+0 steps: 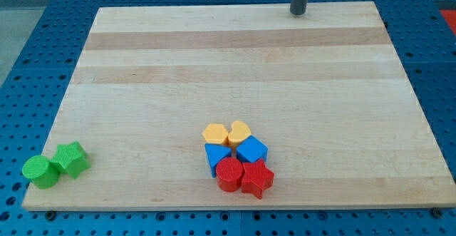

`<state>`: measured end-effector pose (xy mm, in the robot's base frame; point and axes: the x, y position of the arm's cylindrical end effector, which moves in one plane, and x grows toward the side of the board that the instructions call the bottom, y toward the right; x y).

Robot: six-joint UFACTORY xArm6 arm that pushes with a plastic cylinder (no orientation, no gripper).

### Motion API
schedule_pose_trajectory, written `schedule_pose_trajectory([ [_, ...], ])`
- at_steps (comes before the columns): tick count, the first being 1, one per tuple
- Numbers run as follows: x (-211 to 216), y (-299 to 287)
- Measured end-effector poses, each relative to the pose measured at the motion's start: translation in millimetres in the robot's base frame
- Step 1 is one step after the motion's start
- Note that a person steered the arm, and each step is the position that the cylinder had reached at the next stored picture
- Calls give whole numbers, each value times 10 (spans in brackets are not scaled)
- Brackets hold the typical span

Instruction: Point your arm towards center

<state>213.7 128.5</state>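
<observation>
My tip (pixel 298 12) sat at the upper right of the frame, close to the top edge. The dark rod rose straight up from it and ran out of the frame at the top, so none of the arm above it showed.

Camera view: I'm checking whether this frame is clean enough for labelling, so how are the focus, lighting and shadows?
Camera view: focus is sharp on the wooden board; lighting is soft and even, without glare; my tip at the view's top edge, far from all blocks, casts hardly any shadow; the red star and green cylinder throw only small, faint shadows.
</observation>
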Motion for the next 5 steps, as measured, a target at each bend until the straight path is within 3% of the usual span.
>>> schedule_pose_trajectory([
  [1, 6, 2],
  [3, 635, 311],
  [5, 673, 327],
])
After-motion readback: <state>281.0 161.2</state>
